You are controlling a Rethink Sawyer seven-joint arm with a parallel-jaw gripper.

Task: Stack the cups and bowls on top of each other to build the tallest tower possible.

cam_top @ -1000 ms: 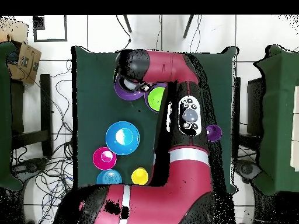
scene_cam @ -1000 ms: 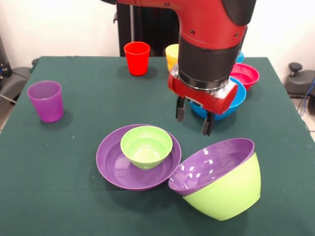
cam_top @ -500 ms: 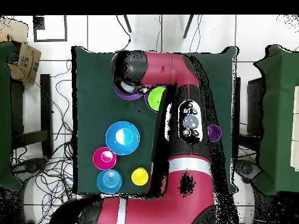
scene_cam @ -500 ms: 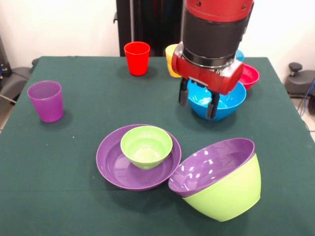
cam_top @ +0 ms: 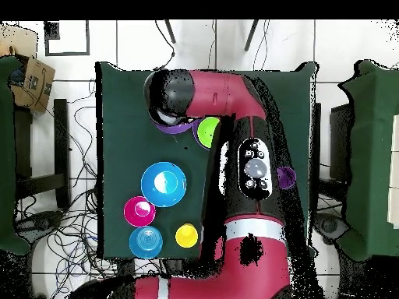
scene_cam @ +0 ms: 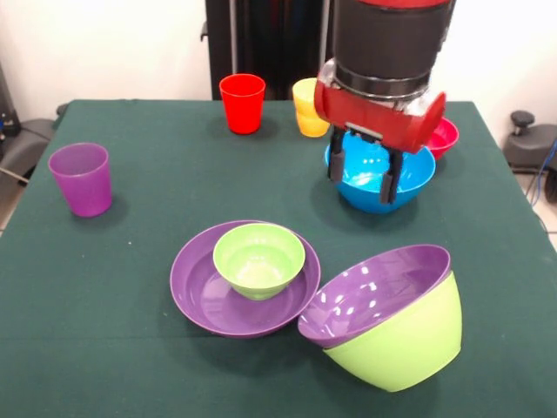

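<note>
The tower [scene_cam: 392, 326] is barely begun: a large purple bowl [scene_cam: 374, 292] nested in a tilted lime green bowl [scene_cam: 409, 344] at the surface's [scene_cam: 130, 287] near right. Beside it I see a small green bowl [scene_cam: 259, 259] sitting in a second purple bowl [scene_cam: 209, 300]. My claw [scene_cam: 365, 176] hangs empty, prongs apart, over the tilted bowls.

I count seven bowls, with the red bowl [scene_cam: 446, 132] and light blue bowl [cam_top: 145, 241], and three cups: red [scene_cam: 242, 102], yellow-orange [scene_cam: 306, 106], purple [scene_cam: 81, 178]. Most stacking remains.
</note>
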